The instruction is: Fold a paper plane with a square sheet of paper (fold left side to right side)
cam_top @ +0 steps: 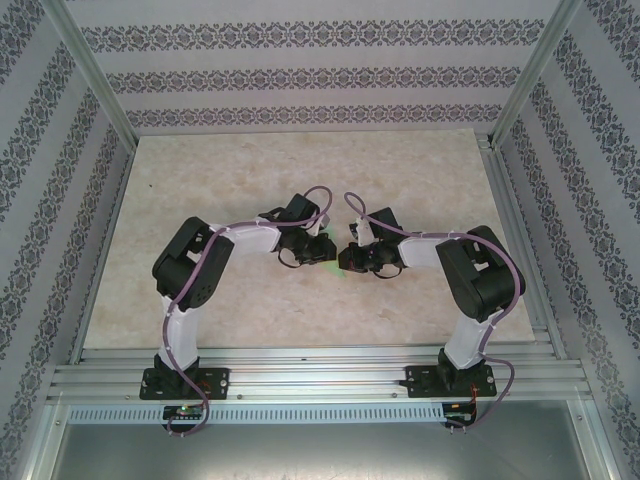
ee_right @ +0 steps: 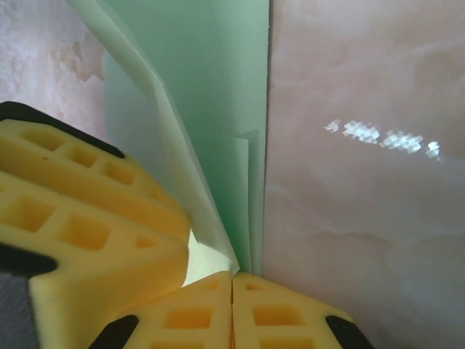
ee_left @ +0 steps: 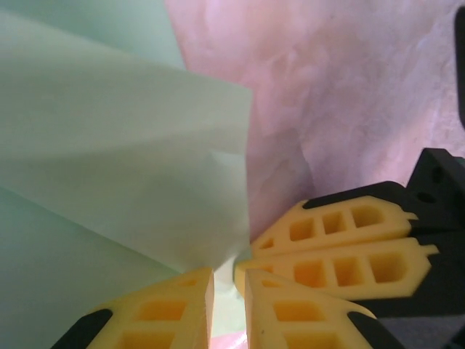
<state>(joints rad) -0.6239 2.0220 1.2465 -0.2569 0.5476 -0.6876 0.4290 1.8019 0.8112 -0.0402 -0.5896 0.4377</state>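
At the middle of the surface (cam_top: 250,170) we see the mint-green paper sheet (ee_left: 109,167), folded and partly lifted off it. Our right pincer (ee_right: 232,280) is closed tight on the sheet's folded edge. Our left pincer (ee_left: 229,280) stands narrowly apart just beside it, with paper showing in the gap.

Paper (ee_left: 109,145) on table (cam_top: 250,170), between left arm (cam_top: 190,270) and right arm (cam_top: 480,275)

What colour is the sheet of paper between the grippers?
The sheet of paper is pale mint green, plain; the left wrist view shows it best.
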